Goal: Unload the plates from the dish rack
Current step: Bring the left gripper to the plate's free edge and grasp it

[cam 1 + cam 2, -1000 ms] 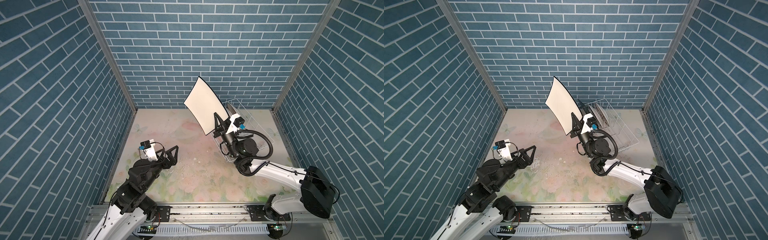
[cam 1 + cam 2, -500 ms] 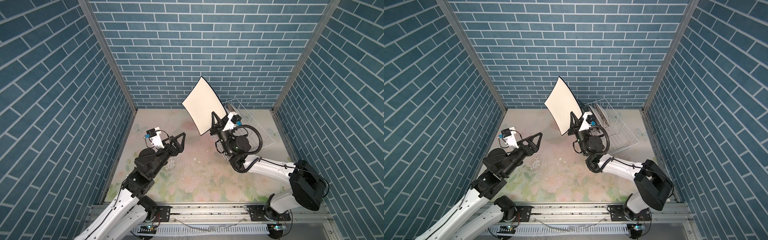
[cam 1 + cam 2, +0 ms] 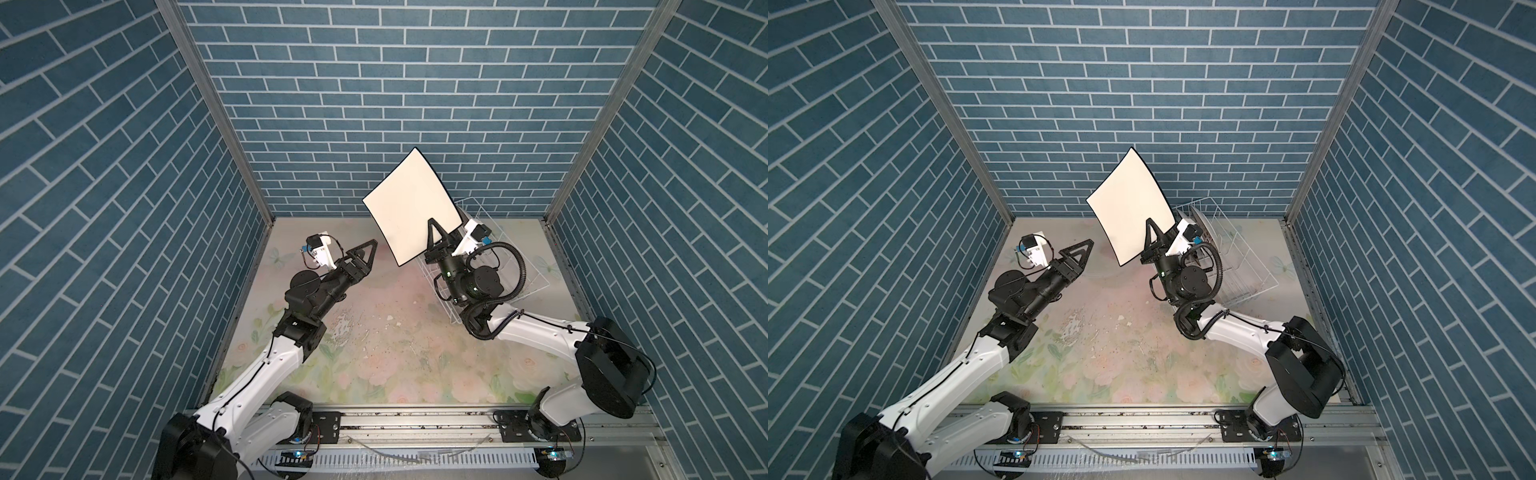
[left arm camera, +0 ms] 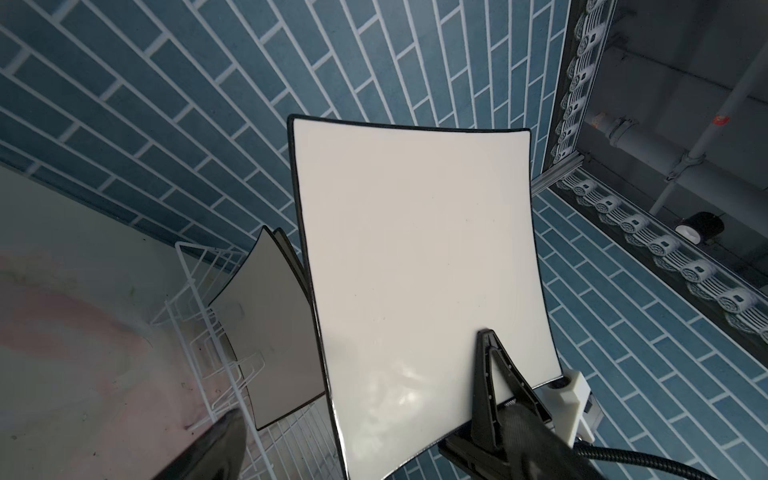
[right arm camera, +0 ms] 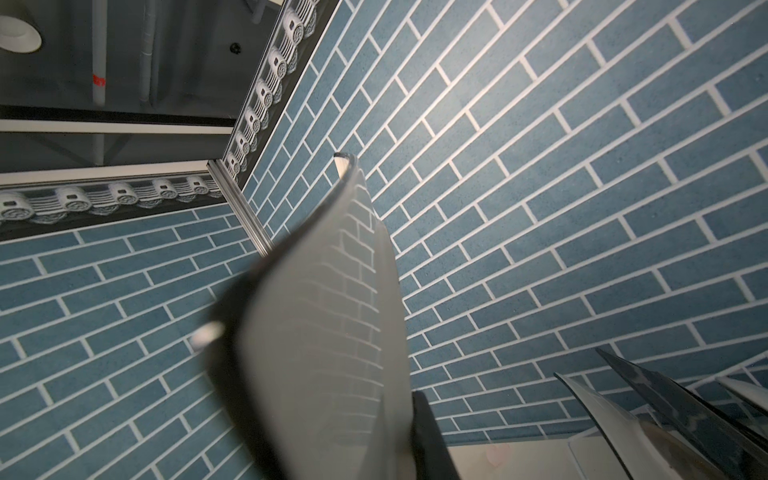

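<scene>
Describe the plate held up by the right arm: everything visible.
The plate is square, thin and glossy white with a narrow black rim, its sides gently bowed. It looks like ceramic or melamine. It stands nearly on edge in the air, clear of the rack, white face turned away from it. The right tool pinches its lower edge; nothing else touches it.

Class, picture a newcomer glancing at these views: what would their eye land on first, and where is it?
The square black-rimmed white plate, held aloft near the back wall, clamped at its lower edge by the right hand. The open, empty left hand points towards it from the left. Behind the right arm stands the white wire dish rack, more plates inside.
</scene>
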